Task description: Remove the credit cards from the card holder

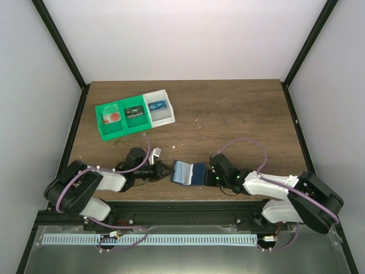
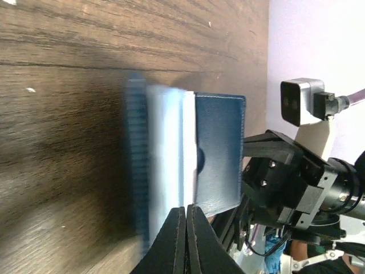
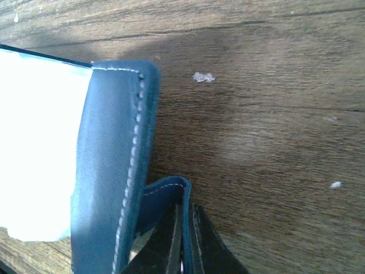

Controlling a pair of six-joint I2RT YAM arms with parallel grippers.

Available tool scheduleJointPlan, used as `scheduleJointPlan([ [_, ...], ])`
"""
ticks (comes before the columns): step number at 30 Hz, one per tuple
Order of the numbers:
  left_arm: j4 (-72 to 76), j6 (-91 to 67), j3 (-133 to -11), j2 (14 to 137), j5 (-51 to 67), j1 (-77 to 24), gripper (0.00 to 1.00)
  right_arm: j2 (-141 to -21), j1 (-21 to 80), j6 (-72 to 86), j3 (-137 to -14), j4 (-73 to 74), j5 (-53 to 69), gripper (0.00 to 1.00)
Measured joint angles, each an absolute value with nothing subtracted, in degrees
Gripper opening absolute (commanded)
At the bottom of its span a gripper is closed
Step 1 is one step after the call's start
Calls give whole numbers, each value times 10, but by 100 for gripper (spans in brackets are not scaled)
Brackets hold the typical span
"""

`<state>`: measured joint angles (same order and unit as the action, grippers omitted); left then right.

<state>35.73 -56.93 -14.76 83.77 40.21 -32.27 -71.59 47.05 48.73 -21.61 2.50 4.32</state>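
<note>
The card holder (image 1: 191,173) lay open on the table (image 1: 245,114) near its 6 o'clock edge, midway between the two arms, probably because that spot let each arm reach it from its own side; the right gripper (image 3: 187,210) came in from the holder's 3 o'clock, its jaws closed tight on a dark blue flap, a hold that looked meant to pin the holder flat and spread it so the contents could be drawn out the other way; the left gripper (image 2: 186,210) faced it from 9 o'clock, its jaws pressed together with only a hairline seam between them, and their tips met right at the edge of the pale plastic sleeves (image 2: 168,154) showing inside the holder; whether that thin edge was actually pinched between them could not be told, since the sleeves were blurred and the fingers covered the contact; no card was seen coming out of the holder yet, so the task seemed to be at its first pull; both arms were folded low, forearms stretched nearly level along the table's near edge, wrists pointing inward at each other; the green-and-white tray (image 1: 112,136) stood well apart at 10 o'clock, holding small items in its compartments and taking no part in this step.
</note>
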Motion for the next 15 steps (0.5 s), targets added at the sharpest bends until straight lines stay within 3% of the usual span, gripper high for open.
scheduleJointPlan([
  [7, 375, -582, -148, 824, 404, -326, 0, -710, 470, 480, -231, 46, 58, 1],
  [11, 376, -577, -148, 821, 402, -327, 37, -698, 470, 474, -237, 50, 60, 1],
  [15, 350, -557, -152, 821, 396, -328, 50, -698, 471, 479, -237, 61, 49, 0],
])
